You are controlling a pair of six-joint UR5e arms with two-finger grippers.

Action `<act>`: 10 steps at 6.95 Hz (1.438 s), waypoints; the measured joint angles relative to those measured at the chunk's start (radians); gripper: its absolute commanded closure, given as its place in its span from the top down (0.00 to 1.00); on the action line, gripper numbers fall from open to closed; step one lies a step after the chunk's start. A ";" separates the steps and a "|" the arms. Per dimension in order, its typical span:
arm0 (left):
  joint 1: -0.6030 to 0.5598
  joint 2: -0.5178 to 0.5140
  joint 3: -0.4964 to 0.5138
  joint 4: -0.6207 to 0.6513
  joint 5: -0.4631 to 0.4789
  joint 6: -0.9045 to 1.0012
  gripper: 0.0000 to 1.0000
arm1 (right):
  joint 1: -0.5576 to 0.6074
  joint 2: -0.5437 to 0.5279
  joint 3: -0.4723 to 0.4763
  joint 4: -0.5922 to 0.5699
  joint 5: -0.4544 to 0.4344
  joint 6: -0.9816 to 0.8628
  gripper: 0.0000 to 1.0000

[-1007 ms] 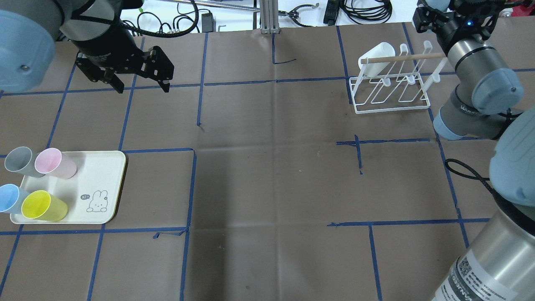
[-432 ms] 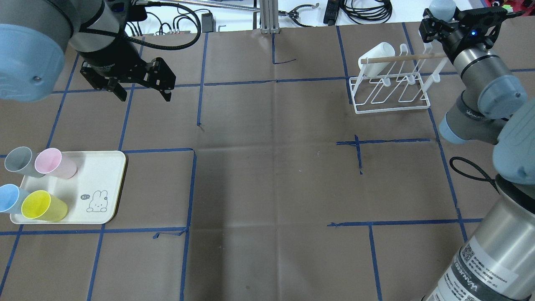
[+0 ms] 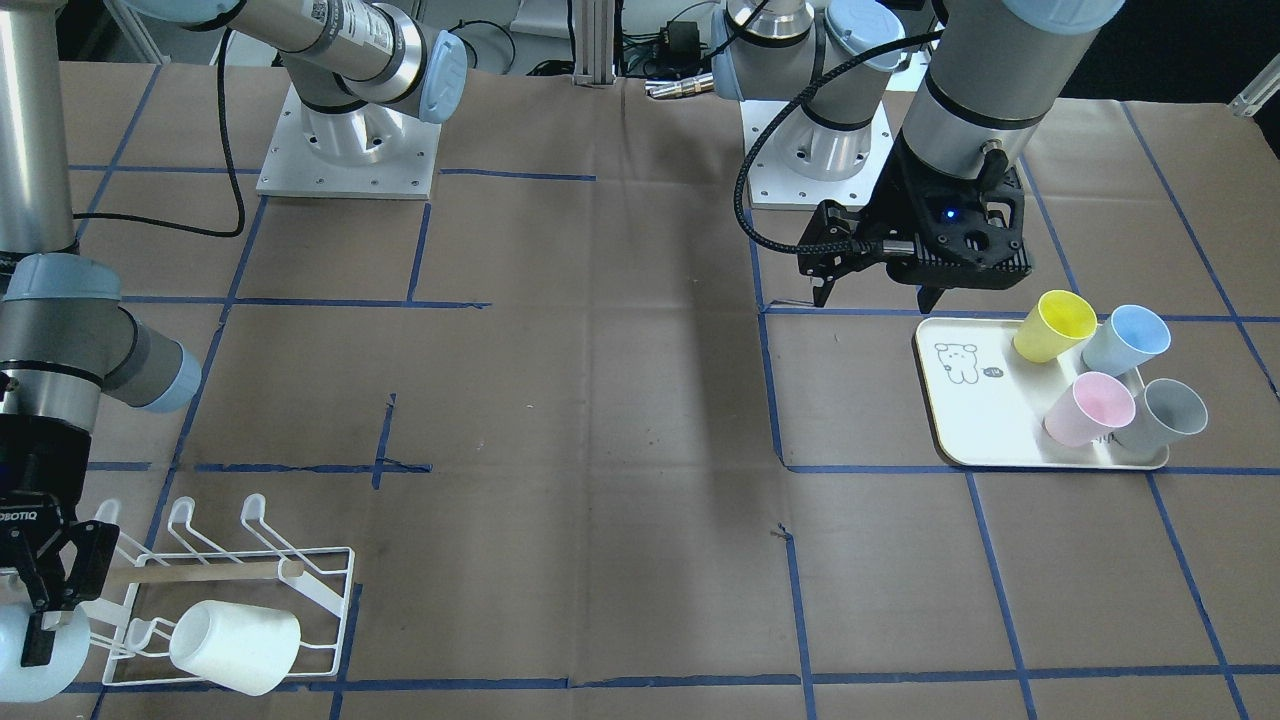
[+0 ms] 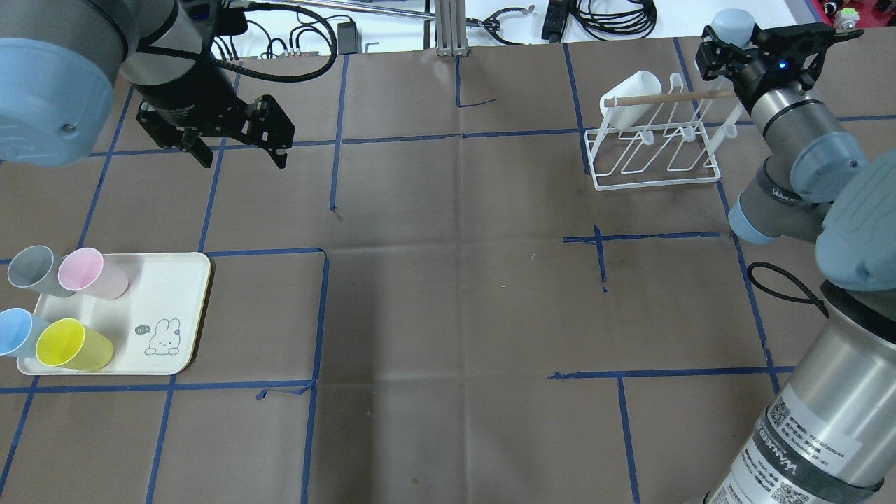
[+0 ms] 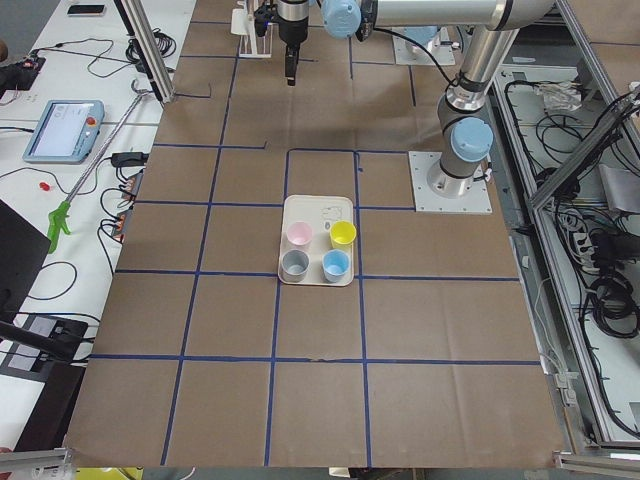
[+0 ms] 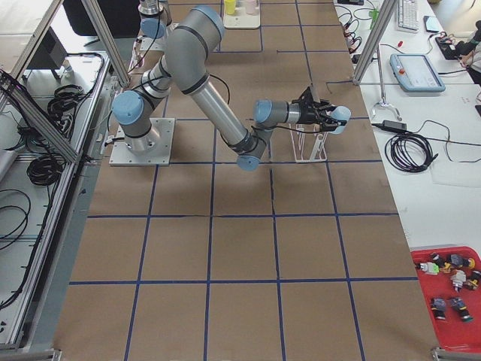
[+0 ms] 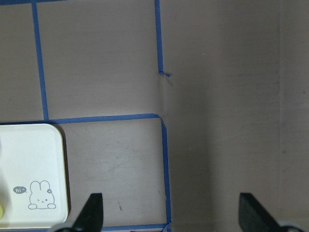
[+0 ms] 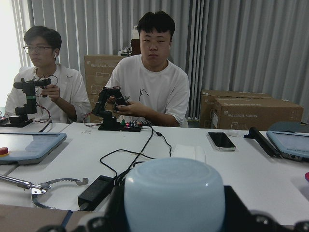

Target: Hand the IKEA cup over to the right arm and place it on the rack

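Cups sit in three places. One pale blue cup (image 4: 729, 21) is clamped between the fingers of the right gripper (image 4: 724, 43), which reaches out level over the far right corner of the bench. That cup hangs clear of the paper just past the right end of the rack (image 4: 658, 183), and I cannot tell whether it touches a prong. In the right wrist view its rounded closed end fills the space between the fingers, and two operators (image 8: 154, 87) sit at a desk beyond the far edge.

The rack stands close to the far edge, well right of the middle, with its dowel handle (image 4: 665, 99) running along the top. A white cup (image 4: 628, 98) hangs tilted on a prong at the rack's left end, on the far-edge side, its body crossing the handle's tip.

Four more cups, yellow (image 4: 70, 344), blue (image 4: 15, 333), pink (image 4: 91, 274) and grey (image 4: 31, 269), crowd the left part of a tray (image 4: 175, 294) in the left half of the bench. A bunny drawing (image 4: 163, 337) is on the tray's right part.

The left gripper (image 4: 241, 159) hangs high over the paper, pointing down, off to the right of the tray. Its jaws are spread wide with nothing between them. Blue tape (image 4: 336, 140) lines grid the brown paper
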 measured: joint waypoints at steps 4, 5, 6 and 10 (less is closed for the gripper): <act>0.000 -0.008 0.016 -0.037 -0.001 -0.002 0.99 | -0.003 0.010 0.026 -0.002 0.001 0.005 0.87; 0.000 -0.008 0.018 -0.042 -0.001 -0.002 0.99 | -0.004 0.010 0.026 -0.002 0.001 0.007 0.99; 0.000 -0.008 0.018 -0.043 -0.001 -0.002 0.99 | -0.004 0.009 0.028 -0.001 0.001 0.010 0.99; 0.000 -0.009 0.016 -0.042 -0.001 -0.002 0.99 | -0.004 -0.002 0.028 0.007 -0.003 0.013 1.00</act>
